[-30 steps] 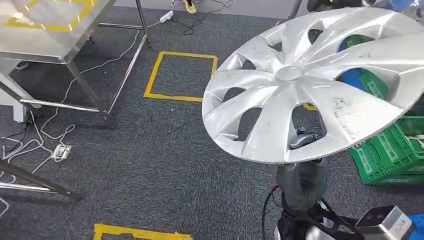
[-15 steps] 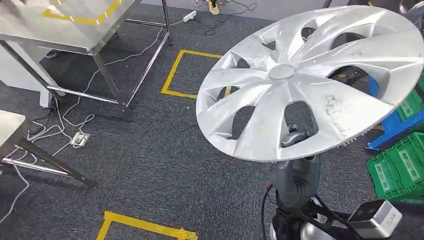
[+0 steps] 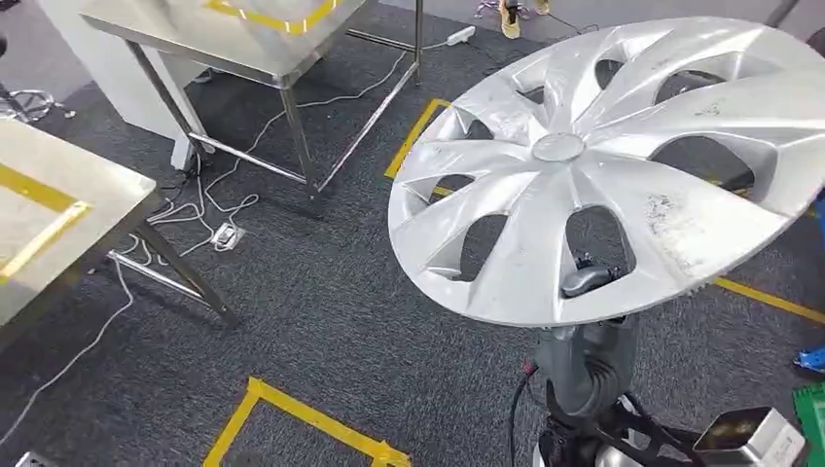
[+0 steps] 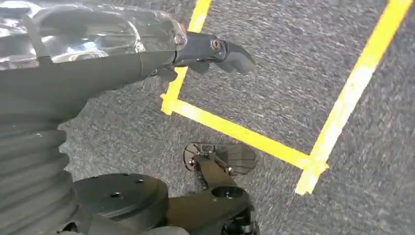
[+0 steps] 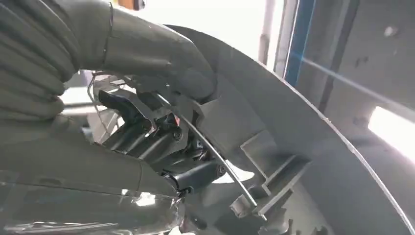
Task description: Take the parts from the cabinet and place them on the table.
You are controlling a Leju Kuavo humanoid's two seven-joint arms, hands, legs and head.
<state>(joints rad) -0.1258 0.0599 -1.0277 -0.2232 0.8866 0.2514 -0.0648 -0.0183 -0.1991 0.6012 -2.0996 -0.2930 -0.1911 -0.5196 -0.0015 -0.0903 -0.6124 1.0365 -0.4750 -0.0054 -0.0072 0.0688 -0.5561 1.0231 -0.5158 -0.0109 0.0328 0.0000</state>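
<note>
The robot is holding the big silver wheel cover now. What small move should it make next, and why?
Probably carry on turning toward the steel table at the left. The right hand grips the wheel cover by its rim, high over the carpet, and the table's taped top is not yet under it.

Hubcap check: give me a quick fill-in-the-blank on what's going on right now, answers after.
1. The hubcap is held by the robot's ____ hand.
2. The lines taped on the carpet are ____ in colour.
3. The left hand holds ____.
4. The steel table stands on the robot's ____ side in the head view.

Missing words: right; yellow; nothing; left
</note>
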